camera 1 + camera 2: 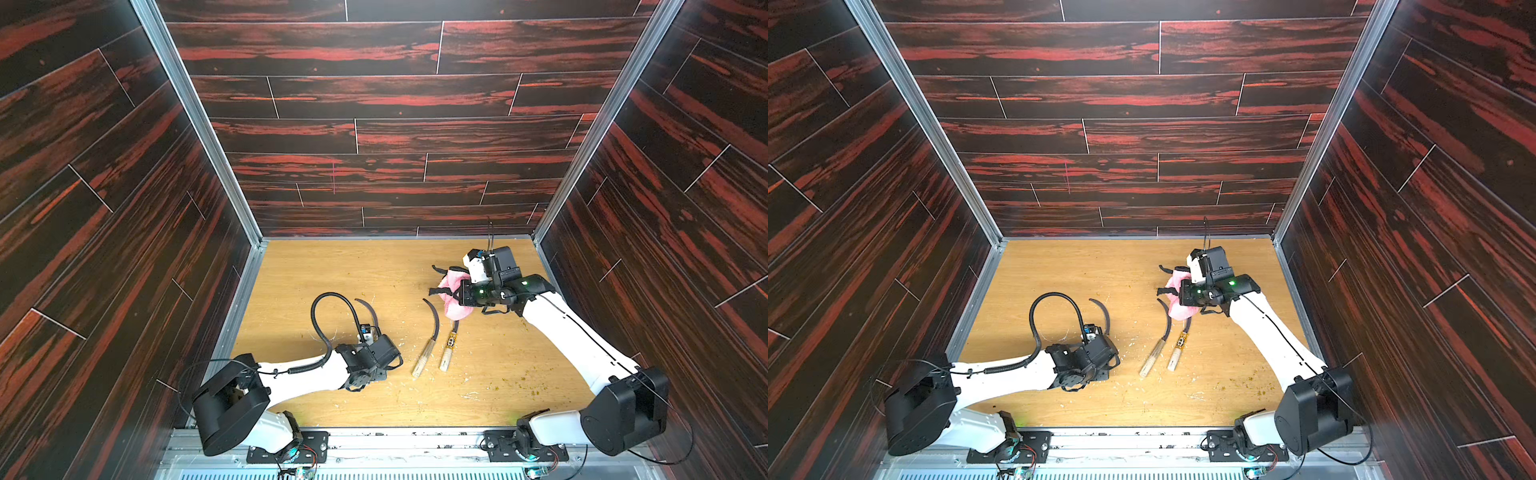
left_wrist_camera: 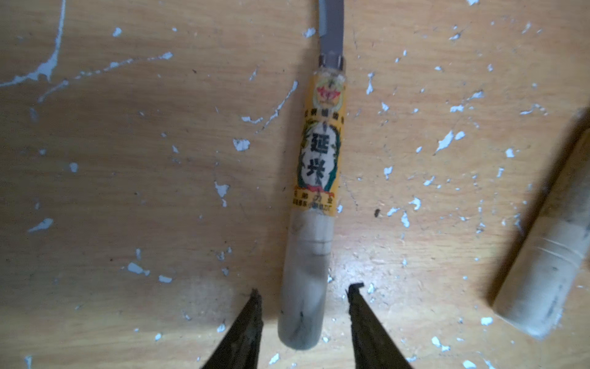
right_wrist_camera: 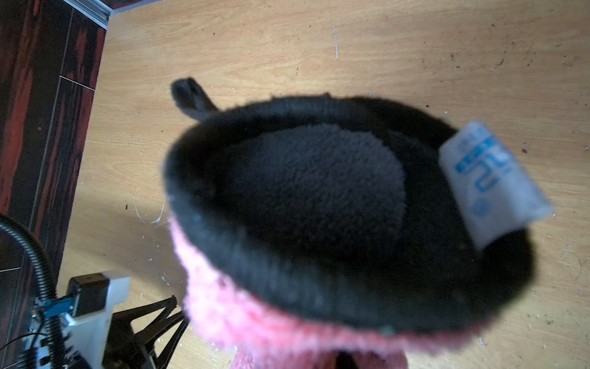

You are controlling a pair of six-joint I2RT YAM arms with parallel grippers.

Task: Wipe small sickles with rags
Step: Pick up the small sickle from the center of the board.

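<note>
Clamped rag [image 1: 457, 309] in right gripper [image 1: 441, 281]; poised left gripper [image 2: 301, 294] open astride sickle [image 2: 321, 153] handle, ungripped; seemingly wiped nothing yet.

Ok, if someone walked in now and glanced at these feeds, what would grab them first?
The pink rag, bunched in the shut right gripper, right of centre on the table. Next, the left gripper, jaws open astride the handle end of a yellow-labelled sickle lying flat. Between the arms lie two more sickles, side by side.
</note>
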